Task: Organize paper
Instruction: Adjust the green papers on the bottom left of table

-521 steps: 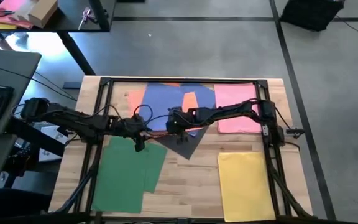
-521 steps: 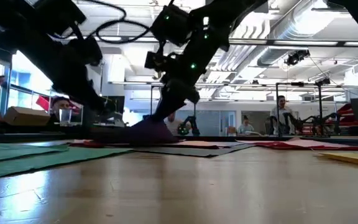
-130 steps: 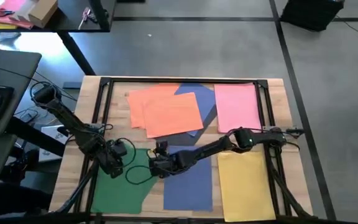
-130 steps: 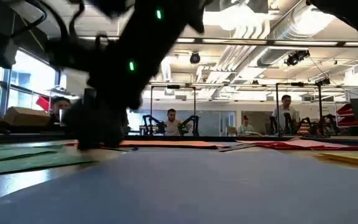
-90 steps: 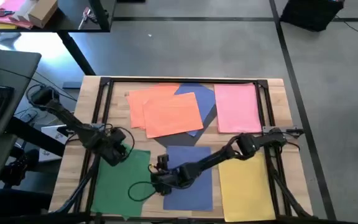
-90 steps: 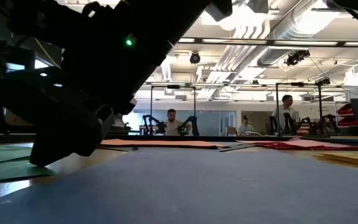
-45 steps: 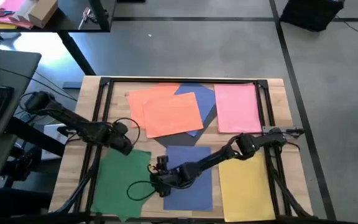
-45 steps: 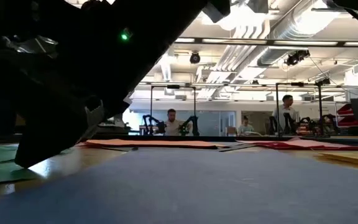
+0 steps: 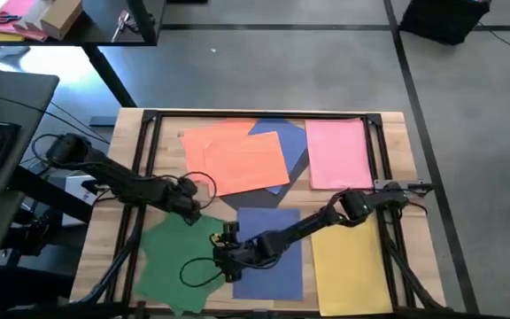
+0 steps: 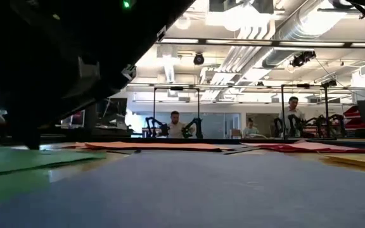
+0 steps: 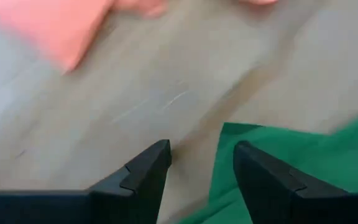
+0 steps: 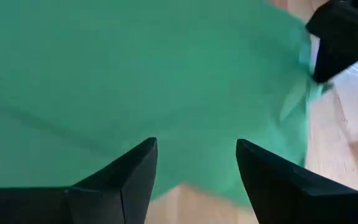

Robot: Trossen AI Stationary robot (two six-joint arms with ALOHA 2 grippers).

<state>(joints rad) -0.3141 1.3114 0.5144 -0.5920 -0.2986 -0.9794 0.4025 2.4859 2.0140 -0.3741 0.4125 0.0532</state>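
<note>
Wooden table (image 9: 392, 124) is half sorted, but with both the left gripper (image 9: 190, 206) and right gripper (image 9: 222, 251) gaping over the green sheets (image 9: 171, 261), a careless sweep could skew them.

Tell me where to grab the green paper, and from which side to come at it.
Grip the green paper at its far corner, the one beside the left gripper, coming from the table's middle. The sheets lie flat on the table, so only an edge or corner gives the open fingers something to pinch, and the left wrist view shows that corner just ahead. This is probably easiest for the left arm.
</note>
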